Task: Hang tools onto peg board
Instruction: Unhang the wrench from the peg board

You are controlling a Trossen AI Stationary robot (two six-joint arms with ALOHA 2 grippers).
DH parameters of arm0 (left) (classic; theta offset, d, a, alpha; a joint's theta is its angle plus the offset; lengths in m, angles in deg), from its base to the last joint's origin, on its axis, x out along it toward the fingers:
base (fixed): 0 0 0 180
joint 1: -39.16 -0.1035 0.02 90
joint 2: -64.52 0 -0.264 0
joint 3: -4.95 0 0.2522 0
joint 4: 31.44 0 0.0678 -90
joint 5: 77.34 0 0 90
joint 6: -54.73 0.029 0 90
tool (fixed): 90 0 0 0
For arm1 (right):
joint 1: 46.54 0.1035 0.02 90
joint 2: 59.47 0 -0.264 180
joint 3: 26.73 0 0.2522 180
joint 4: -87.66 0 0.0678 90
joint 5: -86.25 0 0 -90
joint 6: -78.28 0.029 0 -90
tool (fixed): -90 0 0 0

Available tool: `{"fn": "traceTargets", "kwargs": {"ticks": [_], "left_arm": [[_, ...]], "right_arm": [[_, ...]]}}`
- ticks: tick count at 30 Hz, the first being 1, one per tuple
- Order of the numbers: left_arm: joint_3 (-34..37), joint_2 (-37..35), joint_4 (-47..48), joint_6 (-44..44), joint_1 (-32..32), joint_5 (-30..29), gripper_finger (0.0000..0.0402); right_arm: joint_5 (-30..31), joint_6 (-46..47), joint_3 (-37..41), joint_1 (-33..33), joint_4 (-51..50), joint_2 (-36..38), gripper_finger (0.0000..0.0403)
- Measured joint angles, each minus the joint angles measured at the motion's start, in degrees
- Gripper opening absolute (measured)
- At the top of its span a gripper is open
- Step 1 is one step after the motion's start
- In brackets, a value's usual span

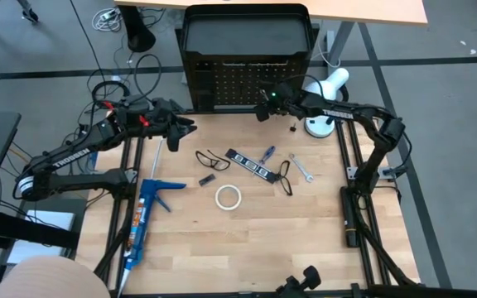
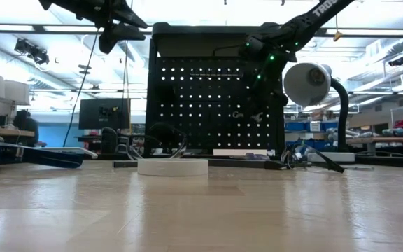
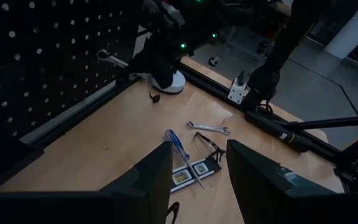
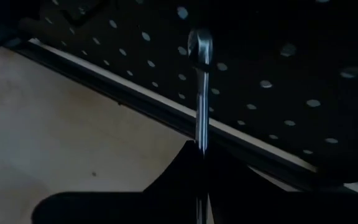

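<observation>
Wooden table [image 1: 255, 240] fronting upright black peg board [image 1: 243, 83], right gripper [image 4: 201, 149] clamping a silver wrench [image 4: 201, 87] against the holes, white desk lamp [image 1: 325, 87] beside it, left gripper [image 3: 197, 168] open above screwdriver [image 3: 178, 144], second wrench [image 1: 301, 167], tape ring [image 1: 228, 197], caulking gun [image 1: 143, 219] lying unobstructed.

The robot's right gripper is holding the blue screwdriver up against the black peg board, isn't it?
Not quite. The right gripper is up against the peg board, but it is shut on a silver wrench, as the right wrist view shows. The blue-handled screwdriver lies on the table, in the high view.
</observation>
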Motion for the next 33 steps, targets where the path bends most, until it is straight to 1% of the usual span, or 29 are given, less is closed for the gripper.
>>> {"fn": "traceTargets", "kwargs": {"ticks": [4,7,13,17,20,27,33], "left_arm": [[0.0,0.0,-0.78,-0.01,-0.01,-0.2,0.0156],[0.0,0.0,-0.84,-0.03,-0.01,-0.2,0.0156],[0.0,0.01,-1.41,-0.04,0.0,-0.18,0.0156],[0.0,0.02,-1.38,-0.27,0.01,-0.18,0.0156],[0.0,0.01,-1.36,-0.29,-0.01,-0.17,0.0156],[0.0,0.0,-1.53,-0.23,-0.01,-0.16,0.0156],[0.0,0.0,-1.48,-0.2,-0.01,-0.16,0.0156]], "right_arm": [[-1.76,-1.84,-0.11,-0.47,-1.15,1.47,0.0023],[-5.06,-1.97,-0.19,-1.78,-1.59,2.12,0.0023],[-13.06,1.32,-0.3,-4.19,-1.83,2.14,0.0022],[-15.3,3.23,-0.3,-5.04,-1.83,2.07,0.0022],[-18.2,5.26,-0.3,-5.84,-1.57,2.03,0.0022],[-19.47,7.8,-0.15,-5.9,-0.29,1.92,0.002],[-18.41,6.39,-0.15,-5.84,-0.27,1.87,0.002]]}}
